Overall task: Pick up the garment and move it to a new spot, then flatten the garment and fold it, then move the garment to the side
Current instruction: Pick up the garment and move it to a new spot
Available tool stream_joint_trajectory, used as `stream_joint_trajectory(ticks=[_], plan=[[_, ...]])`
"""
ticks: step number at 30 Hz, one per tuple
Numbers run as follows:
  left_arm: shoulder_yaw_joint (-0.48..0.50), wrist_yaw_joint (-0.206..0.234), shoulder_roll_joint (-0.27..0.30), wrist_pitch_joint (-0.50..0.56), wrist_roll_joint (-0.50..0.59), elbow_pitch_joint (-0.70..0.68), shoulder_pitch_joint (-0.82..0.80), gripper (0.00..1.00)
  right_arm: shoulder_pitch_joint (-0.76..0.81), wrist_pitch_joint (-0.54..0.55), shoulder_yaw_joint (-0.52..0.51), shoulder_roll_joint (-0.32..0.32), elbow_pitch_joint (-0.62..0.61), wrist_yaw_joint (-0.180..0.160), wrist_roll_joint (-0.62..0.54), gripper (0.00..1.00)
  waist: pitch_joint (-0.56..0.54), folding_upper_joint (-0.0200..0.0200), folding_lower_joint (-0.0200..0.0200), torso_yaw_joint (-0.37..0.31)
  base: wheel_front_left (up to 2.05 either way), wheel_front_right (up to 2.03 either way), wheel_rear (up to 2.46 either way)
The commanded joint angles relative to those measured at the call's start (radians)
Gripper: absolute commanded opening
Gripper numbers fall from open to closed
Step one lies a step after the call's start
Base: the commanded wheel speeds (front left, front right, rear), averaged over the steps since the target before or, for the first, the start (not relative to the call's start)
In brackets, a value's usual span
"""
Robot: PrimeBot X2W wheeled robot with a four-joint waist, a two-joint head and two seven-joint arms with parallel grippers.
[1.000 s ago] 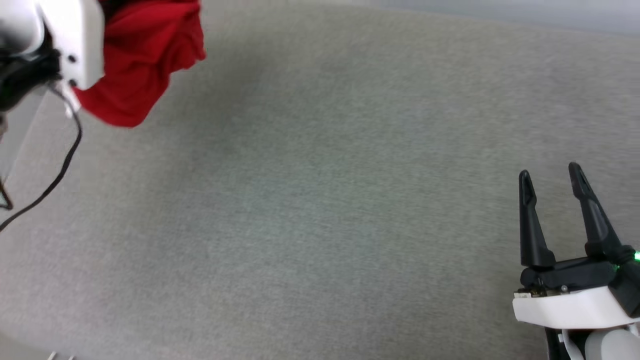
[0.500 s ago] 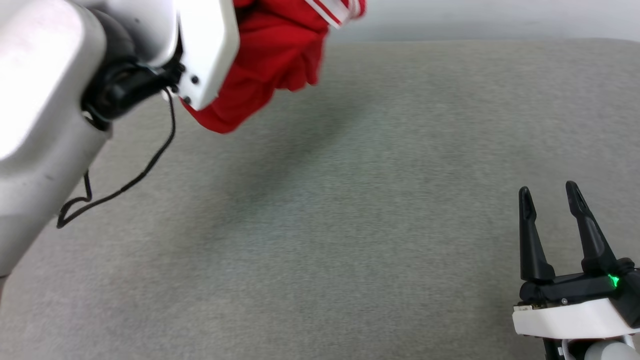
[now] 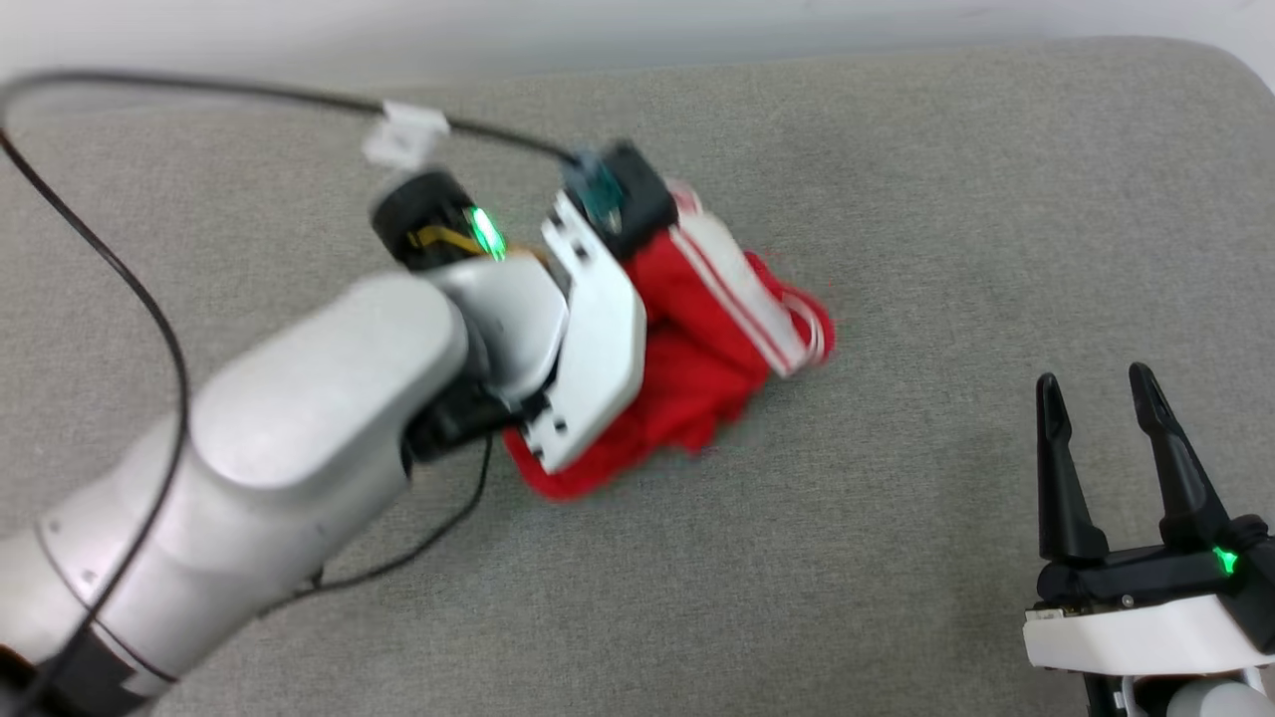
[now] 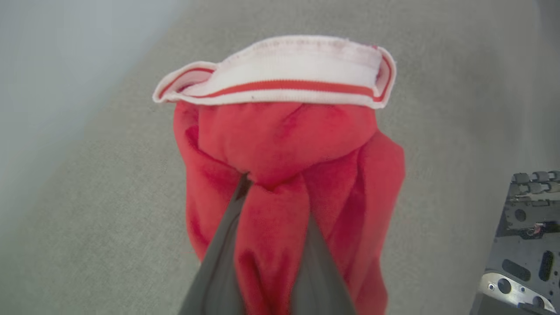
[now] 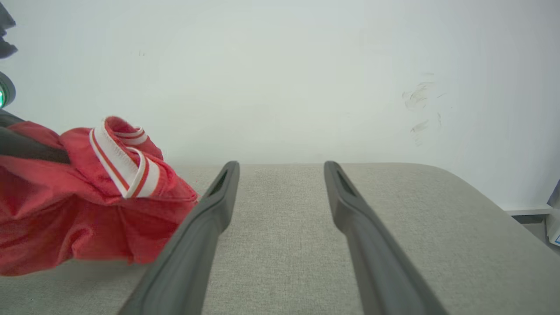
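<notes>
The garment (image 3: 712,363) is a bunched red bundle with a white, red-striped band, near the middle of the grey surface. In the left wrist view my left gripper (image 4: 273,197) is shut on its red folds (image 4: 280,144), with the striped band on the far side. The head view shows my left wrist (image 3: 588,339) covering the grip. From the right wrist view the garment (image 5: 87,210) hangs low at the left; I cannot tell whether it touches the surface. My right gripper (image 3: 1096,383) stands open and empty at the lower right, its fingers (image 5: 218,197) apart.
The grey fabric surface (image 3: 946,199) stretches wide around the bundle and curves off at its far right corner (image 3: 1235,70). A pale wall (image 5: 280,65) rises behind it. A black cable (image 3: 149,299) loops over my left arm.
My left arm has carried the bunched garment from the upper left down toward the middle of the surface. The head view has shifted as well. My right gripper has stayed open but has moved too.
</notes>
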Motion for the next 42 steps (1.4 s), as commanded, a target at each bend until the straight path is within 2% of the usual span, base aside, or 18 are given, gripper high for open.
stream_joint_trajectory(ticks=[1,7,14,15,16,23,27,28,36,42], plan=[[-0.037,0.0,-0.015,-0.017,-0.012,0.017,0.037,0.0,-0.016,-0.002,-0.001,0.003,0.002,-0.001,-0.003,1.0,0.005,0.0,0.0001,0.006,0.0,0.0,0.0],[-0.153,0.0,-0.058,-0.053,-0.045,0.071,0.133,0.0,-0.024,-0.002,-0.004,0.002,0.006,-0.001,-0.008,1.0,0.018,0.0,0.0001,0.02,0.0,0.0,0.0],[-0.187,0.0,-0.112,-0.054,-0.022,0.106,0.263,0.0,-0.021,-0.002,-0.004,0.003,0.014,-0.001,-0.011,1.0,0.02,0.0,0.0001,0.032,0.0,0.0,0.0],[-0.188,-0.001,-0.117,-0.068,-0.016,0.111,0.272,0.15,-0.019,-0.002,-0.005,0.003,0.016,-0.001,-0.012,1.0,0.018,0.0,0.0001,0.035,0.0,0.0,0.0],[-0.188,0.0,-0.122,-0.09,-0.009,0.114,0.275,1.0,-0.016,-0.002,-0.006,0.003,0.018,-0.001,-0.013,1.0,0.014,0.0,0.0001,0.038,0.0,0.0,0.0],[-0.147,0.005,-0.135,-0.332,0.035,0.129,0.237,1.0,0.019,-0.002,-0.017,0.002,0.028,-0.001,-0.02,1.0,-0.045,0.0,0.0001,0.072,0.0,0.0,0.0],[-0.086,0.047,-0.138,-0.492,0.071,0.106,0.248,1.0,0.042,-0.002,-0.018,0.002,0.032,-0.001,-0.022,1.0,-0.082,0.0,0.0001,0.094,0.0,0.0,0.0],[-0.086,0.047,-0.138,-0.492,0.071,0.106,0.248,1.0,0.042,-0.002,-0.018,0.002,0.032,-0.001,-0.022,1.0,-0.082,0.0,0.0001,0.094,0.0,0.0,0.0],[0.042,0.236,-0.112,-0.793,0.126,0.111,0.337,1.0,0.072,-0.002,-0.024,0.002,0.034,-0.001,-0.025,1.0,-0.135,0.0,0.0001,0.129,0.0,0.0,0.0],[0.158,0.383,-0.083,-0.873,0.163,0.117,0.452,1.0,0.09,-0.002,-0.027,0.002,0.036,-0.001,-0.026,1.0,-0.161,0.0,0.0001,0.147,0.0,0.0,0.0]])
